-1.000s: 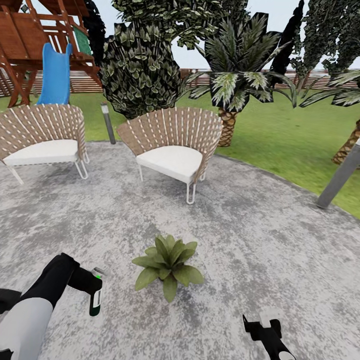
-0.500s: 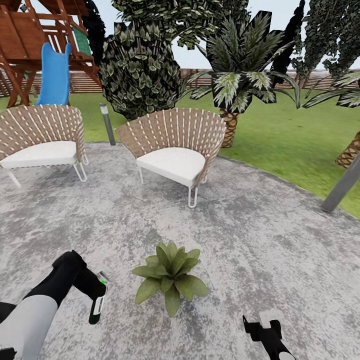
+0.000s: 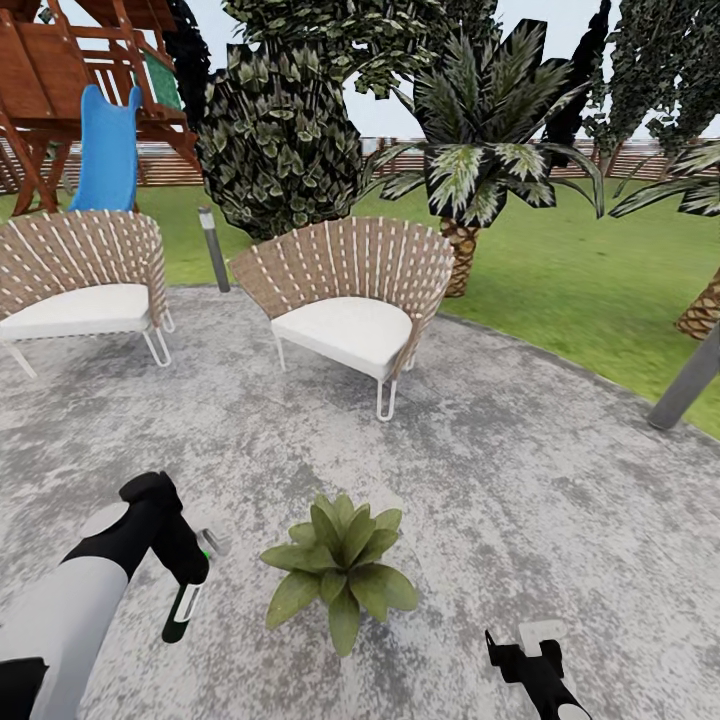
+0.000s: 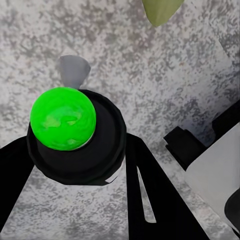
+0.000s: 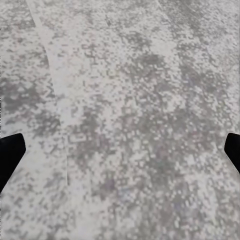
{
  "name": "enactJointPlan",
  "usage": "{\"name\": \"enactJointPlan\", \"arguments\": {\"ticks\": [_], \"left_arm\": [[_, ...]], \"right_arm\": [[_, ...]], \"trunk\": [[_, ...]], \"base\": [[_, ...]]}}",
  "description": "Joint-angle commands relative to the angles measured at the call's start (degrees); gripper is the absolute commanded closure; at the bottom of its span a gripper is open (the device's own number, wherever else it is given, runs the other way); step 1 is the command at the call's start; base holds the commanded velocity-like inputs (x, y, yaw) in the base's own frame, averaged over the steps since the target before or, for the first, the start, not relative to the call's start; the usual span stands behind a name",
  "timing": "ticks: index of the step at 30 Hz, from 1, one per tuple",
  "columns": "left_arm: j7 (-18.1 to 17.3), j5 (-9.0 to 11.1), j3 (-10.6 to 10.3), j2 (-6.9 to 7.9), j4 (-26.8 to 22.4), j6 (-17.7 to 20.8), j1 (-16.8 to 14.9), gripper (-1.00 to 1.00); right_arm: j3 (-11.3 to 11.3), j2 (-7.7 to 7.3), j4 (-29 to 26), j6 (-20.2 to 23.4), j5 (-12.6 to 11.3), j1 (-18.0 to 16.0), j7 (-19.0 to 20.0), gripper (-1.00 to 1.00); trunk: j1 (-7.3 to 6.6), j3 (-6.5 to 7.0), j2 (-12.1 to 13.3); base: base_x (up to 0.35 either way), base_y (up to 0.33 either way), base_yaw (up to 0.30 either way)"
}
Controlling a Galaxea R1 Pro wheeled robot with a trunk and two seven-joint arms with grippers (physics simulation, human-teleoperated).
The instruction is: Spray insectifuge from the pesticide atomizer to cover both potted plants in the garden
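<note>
My left gripper (image 3: 188, 580) is shut on the pesticide atomizer (image 3: 183, 606), a slim dark bottle with a white patch that hangs tilted just left of a potted plant (image 3: 340, 565). The left wrist view looks down on the bottle's bright green tip (image 4: 63, 118) held between the black fingers (image 4: 145, 195), with a leaf of the potted plant (image 4: 161, 10) at the picture's edge. That plant is a low rosette of broad green leaves on the stone patio (image 3: 520, 480). At the bottom right my right gripper (image 3: 525, 655) hangs open over bare stone, its fingertips (image 5: 10, 152) wide apart.
Two wicker chairs (image 3: 350, 290) (image 3: 80, 275) stand beyond the plant. A grey bollard light (image 3: 212, 248) stands between them, a grey post (image 3: 685, 385) at the right. Lawn (image 3: 580, 270), palms, a playset with a blue slide (image 3: 105, 150) and a fence lie behind.
My left arm has swung the atomizer from upright to tilted, rising and closing on the plant. The head view has shifted slightly. The right gripper has not moved.
</note>
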Motion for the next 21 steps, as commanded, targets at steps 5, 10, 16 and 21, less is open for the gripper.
{"name": "enactJointPlan", "arguments": {"ticks": [5, 10, 16, 21], "left_arm": [[-0.44, -0.45, 0.24, -0.03, -0.05, 0.56, 0.21, 1.0], [-0.52, -0.38, 0.44, -0.03, 0.03, 0.55, 0.25, 1.0], [-0.44, -0.36, 0.45, -0.03, 0.07, 0.52, 0.25, 1.0], [-0.39, -0.42, 0.52, 0.15, 0.66, 0.46, 0.33, 1.0]], "right_arm": [[-0.41, 0.01, 0.13, -0.2, 0.65, -0.04, -0.14, -1.0], [-0.41, 0.01, 0.07, -0.22, 0.61, -0.04, -0.22, -1.0], [-0.41, 0.01, 0.06, -0.2, 0.6, -0.04, -0.23, -1.0], [-0.41, 0.01, 0.06, -0.21, 0.6, -0.04, -0.23, -1.0]], "trunk": [[-0.01, -0.05, -0.02], [-0.01, -0.05, -0.02], [-0.01, -0.05, -0.02], [-0.01, -0.05, -0.02]], "base": [[0.0, 0.0, 0.0], [0.279, 0.0, 0.0], [0.241, 0.0, 0.0], [0.023, 0.0, -0.114]]}}
